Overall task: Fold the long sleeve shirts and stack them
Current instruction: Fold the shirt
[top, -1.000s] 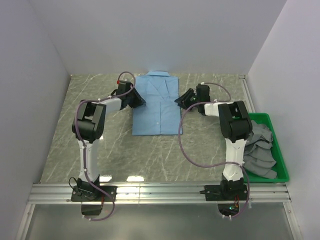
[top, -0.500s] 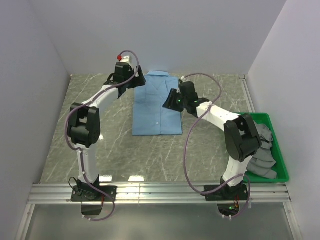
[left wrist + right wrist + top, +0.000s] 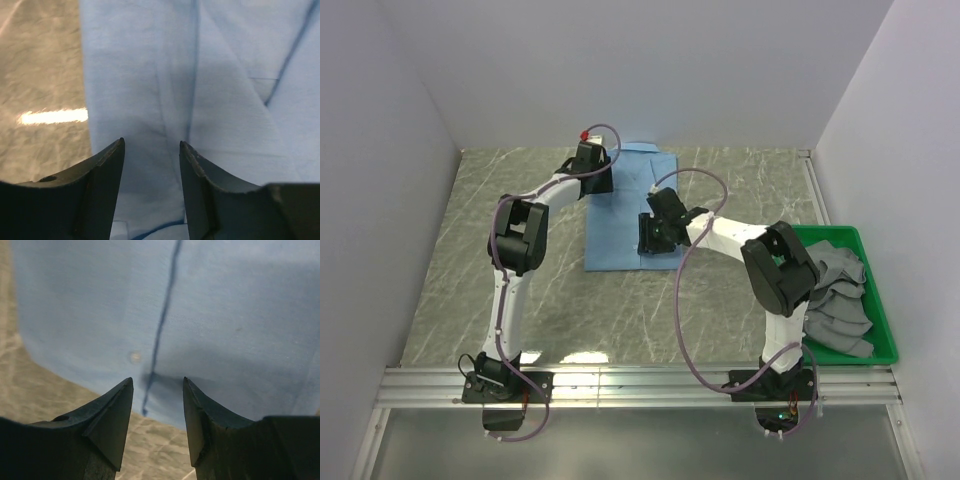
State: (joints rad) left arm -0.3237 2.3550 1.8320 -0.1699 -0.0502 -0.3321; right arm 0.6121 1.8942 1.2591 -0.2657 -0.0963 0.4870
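Item inspected: one light blue shirt [image 3: 620, 215], lying flat on the table [image 3: 450, 280] at its far middle, collar [image 3: 638, 149] towards the back wall and body squared into a long rectangle. My left gripper [image 3: 592, 172] hangs over the shirt's left edge near the collar. My right gripper [image 3: 653, 235] hangs over its lower right part. Both wrist views show my fingers part-way apart with only flat cloth beneath and nothing between them, so neither holds anything. The right wrist view shows the placket [image 3: 162, 315] and a button [image 3: 134, 357] close to the hem edge. Assessment: the cloth looks thin, light and limp. It should sag from any single grip, and its stacked layers may slide on each other. The placket and collar look like the only firmer lines. Recommended hold: pinch through all layers at the two hem corners, right at the edges, and lift both evenly. A green tray [image 3: 886, 325] to the right holds heaped grey cloth [image 3: 835, 300]. I cannot tell whether those are shirts.
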